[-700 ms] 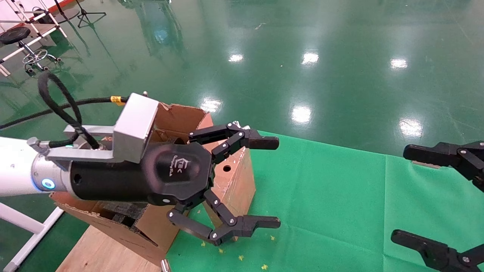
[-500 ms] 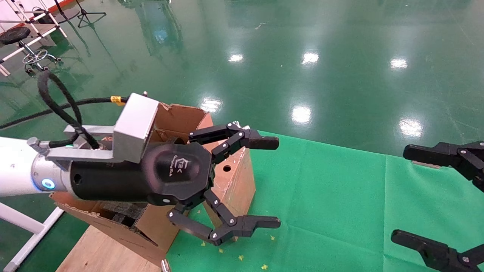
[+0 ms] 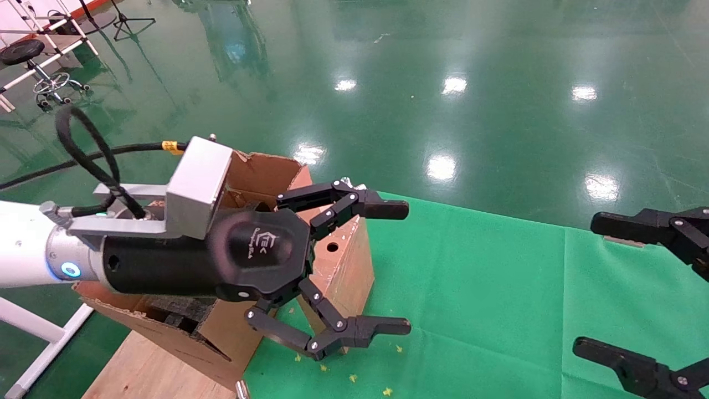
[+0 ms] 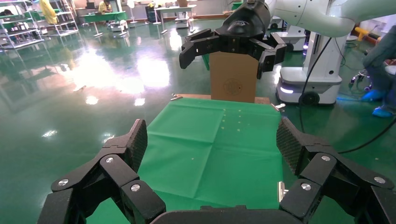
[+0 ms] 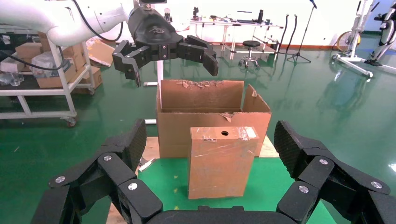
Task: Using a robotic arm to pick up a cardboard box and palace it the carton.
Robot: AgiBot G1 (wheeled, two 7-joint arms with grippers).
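Overhead, our white robotic arm's left gripper (image 3: 357,269) is hovering with fingers spread, empty, above the small brown cardboard box (image 3: 340,260) standing on the green cloth (image 3: 487,299). At its nine o'clock, a small gap away, the large ragged carton (image 3: 266,172) is sitting. At three o'clock, our right gripper (image 3: 637,288) is waiting, fingers apart.

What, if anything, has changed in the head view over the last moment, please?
Nothing has visibly changed. The left gripper still hangs open above the cardboard box, which stands a little apart from the carton, and the right gripper stays open at the right edge.
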